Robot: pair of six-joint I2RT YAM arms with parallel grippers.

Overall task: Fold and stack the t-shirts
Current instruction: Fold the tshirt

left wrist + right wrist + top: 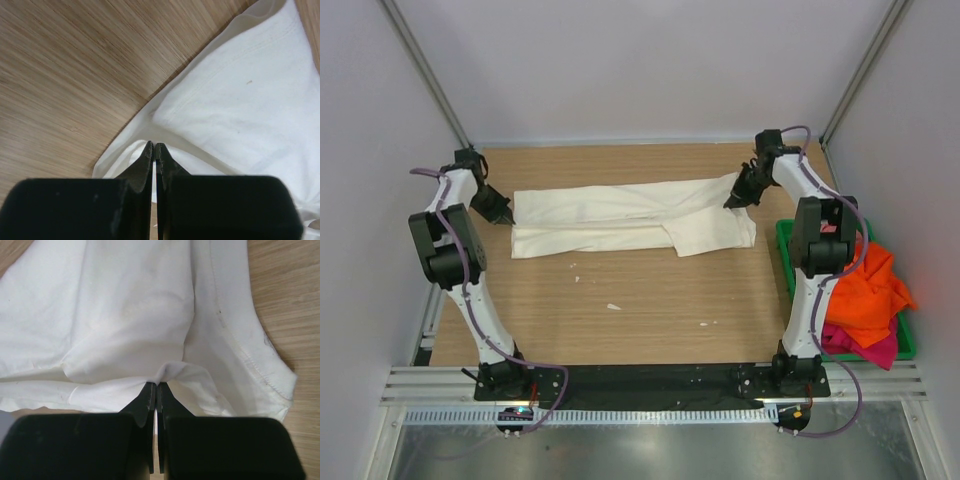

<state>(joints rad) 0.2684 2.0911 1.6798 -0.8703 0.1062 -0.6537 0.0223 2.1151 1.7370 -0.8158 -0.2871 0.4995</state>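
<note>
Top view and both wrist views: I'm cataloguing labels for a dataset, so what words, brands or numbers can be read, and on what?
No readable text in any view.
On the cream t-shirt: nothing, no print or tag showing.
The reddish mark on the right arm: too small to read.

The left arm (450,250) and right arm (817,245) both reach far forward, elbows raised, wrists angled down and inward. The left tool (502,211) is pinched closed on the shirt's (620,220) left edge, the right tool (734,196) on its right edge.
</note>
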